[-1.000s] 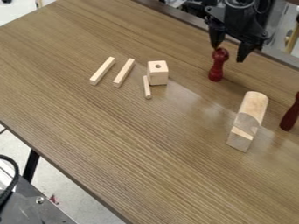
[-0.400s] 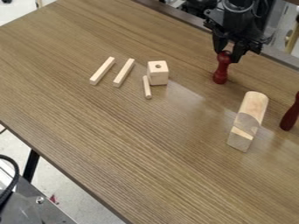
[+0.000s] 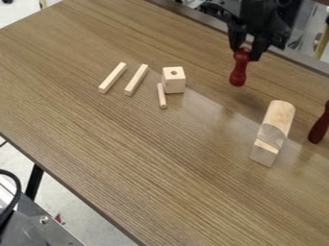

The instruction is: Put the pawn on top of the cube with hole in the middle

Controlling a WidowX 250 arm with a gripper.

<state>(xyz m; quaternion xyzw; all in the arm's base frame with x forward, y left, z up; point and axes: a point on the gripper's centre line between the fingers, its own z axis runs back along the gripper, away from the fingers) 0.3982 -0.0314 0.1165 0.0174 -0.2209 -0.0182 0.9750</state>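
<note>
Tool (image 3: 248, 52): closed on the pawn's (image 3: 239, 69) upper end
Pawn: hanging beneath the tool, seemingly clear of the desk (image 3: 160, 158)
Cube (image 3: 174, 85): on the desk, left of the tool in view
Wooden block (image 3: 275, 127): nearer the camera than the tool

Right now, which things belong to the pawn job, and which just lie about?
Job:
dark red turned pawn, in black hand
pale wooden cube with hole

Not needed:
two pale square wooden sticks
short pale wooden peg
long pale wooden block
dark red piece
</note>
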